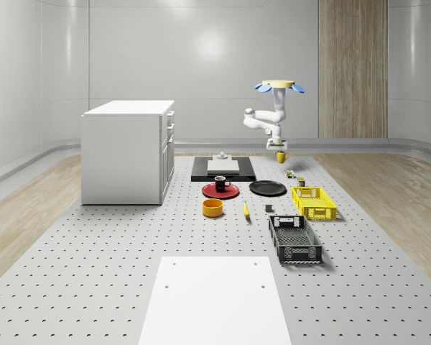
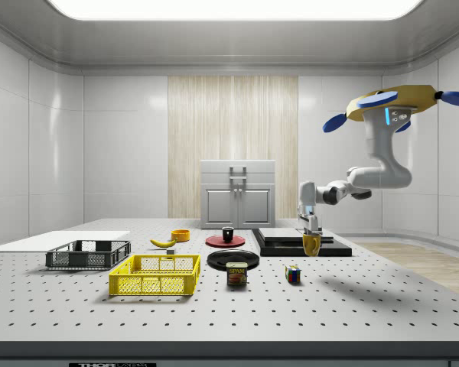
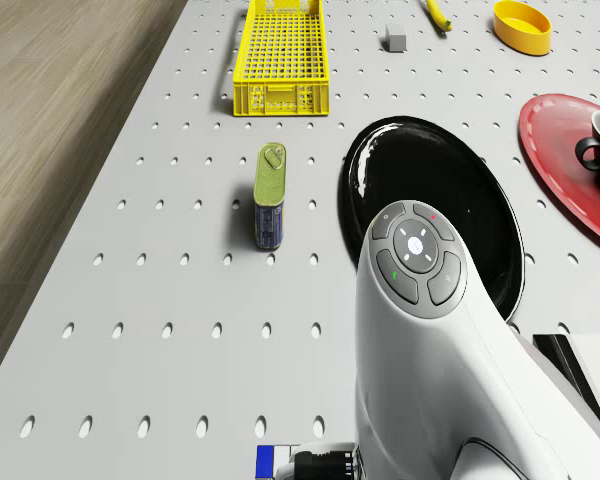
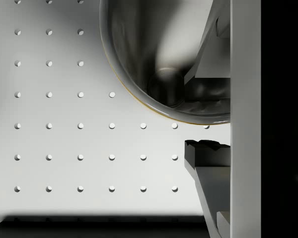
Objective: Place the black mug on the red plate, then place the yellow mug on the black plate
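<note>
drone (image 2: 394, 105) hovering — arm (image 2: 367, 176) bent downward | fingers (image 4: 208, 151) clamped on yellow mug (image 2: 311, 244)

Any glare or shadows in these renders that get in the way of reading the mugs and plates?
Drone view: the black plate carries a bright sheen along its rim but reads clearly. Side view: a soft shadow lies on the table toward that view's right, below the hovering drone. Wrist view: the yellow mug in the gripper looks grey and mirror-like inside, with a dark band along one edge.
</note>
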You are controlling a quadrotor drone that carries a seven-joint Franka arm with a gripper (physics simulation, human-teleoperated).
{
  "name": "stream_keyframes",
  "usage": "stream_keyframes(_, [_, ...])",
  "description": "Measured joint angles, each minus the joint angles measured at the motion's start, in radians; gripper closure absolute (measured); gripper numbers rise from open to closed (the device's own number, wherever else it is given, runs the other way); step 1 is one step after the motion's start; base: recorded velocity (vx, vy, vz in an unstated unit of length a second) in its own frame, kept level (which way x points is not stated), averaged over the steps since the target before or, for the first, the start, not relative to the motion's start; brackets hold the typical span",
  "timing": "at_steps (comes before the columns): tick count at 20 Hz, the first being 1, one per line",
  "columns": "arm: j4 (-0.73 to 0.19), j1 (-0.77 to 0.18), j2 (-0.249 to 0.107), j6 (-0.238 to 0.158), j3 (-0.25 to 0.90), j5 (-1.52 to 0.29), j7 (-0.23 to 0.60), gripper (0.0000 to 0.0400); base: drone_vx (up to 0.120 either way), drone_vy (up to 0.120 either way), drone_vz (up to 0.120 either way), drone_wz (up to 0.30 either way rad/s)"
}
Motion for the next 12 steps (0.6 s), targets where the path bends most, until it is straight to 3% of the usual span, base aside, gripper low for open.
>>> stream_keyframes(12, [0.000,-0.002,-0.005,0.004,0.000,0.002,0.001,0.0290,0.120,-0.120,0.000,0.000])
